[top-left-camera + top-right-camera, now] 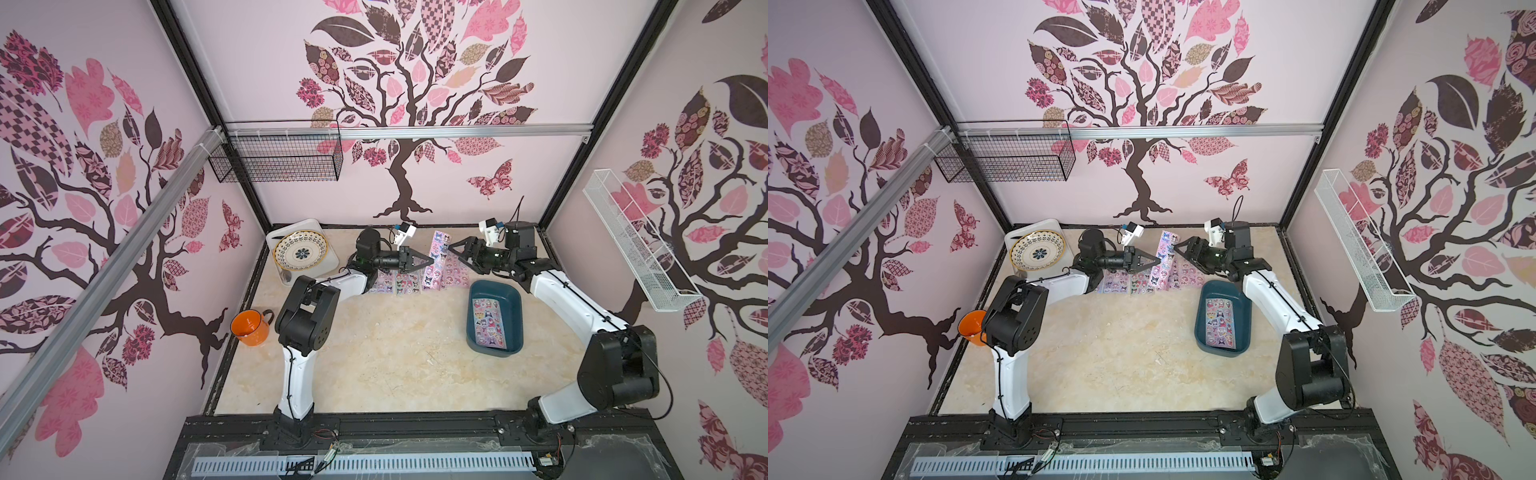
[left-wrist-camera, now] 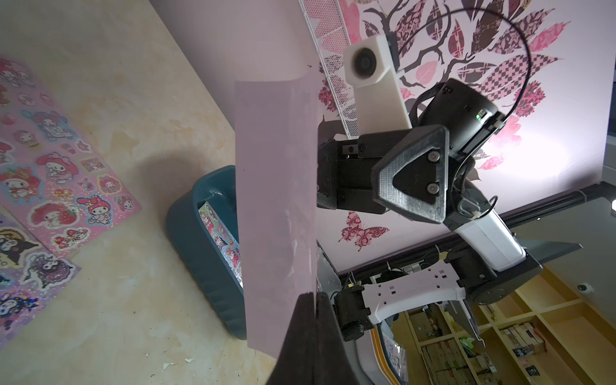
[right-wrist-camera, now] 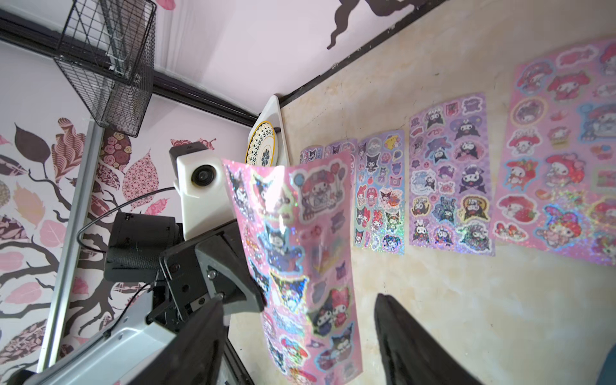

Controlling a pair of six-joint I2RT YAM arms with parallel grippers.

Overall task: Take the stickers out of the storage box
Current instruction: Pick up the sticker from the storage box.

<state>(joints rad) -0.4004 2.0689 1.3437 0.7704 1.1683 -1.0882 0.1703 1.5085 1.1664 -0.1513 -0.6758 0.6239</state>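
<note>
One floppy pink cartoon sticker sheet (image 1: 437, 249), pinched by just the left hand (image 1: 431, 262) near the table's (image 1: 395, 357) far edge, right hand (image 1: 459, 257) spread wide. Thin edge grip, so it could slip out. Another sheet (image 1: 490, 322) sits in the dark teal plastic tub (image 1: 516, 303).

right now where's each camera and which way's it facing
Top views: high above the bases, looking down at the beige marbled table; left arm and right arm show.
Left wrist: on left arm, facing the plain back of its held pink cartoon sticker sheet, the dark teal plastic storage box; own finger shows.
Right wrist: on right arm, facing that sheet's printed face; own spread fingers show.
Shared: wrists see one sheet, opposite faces.
</note>
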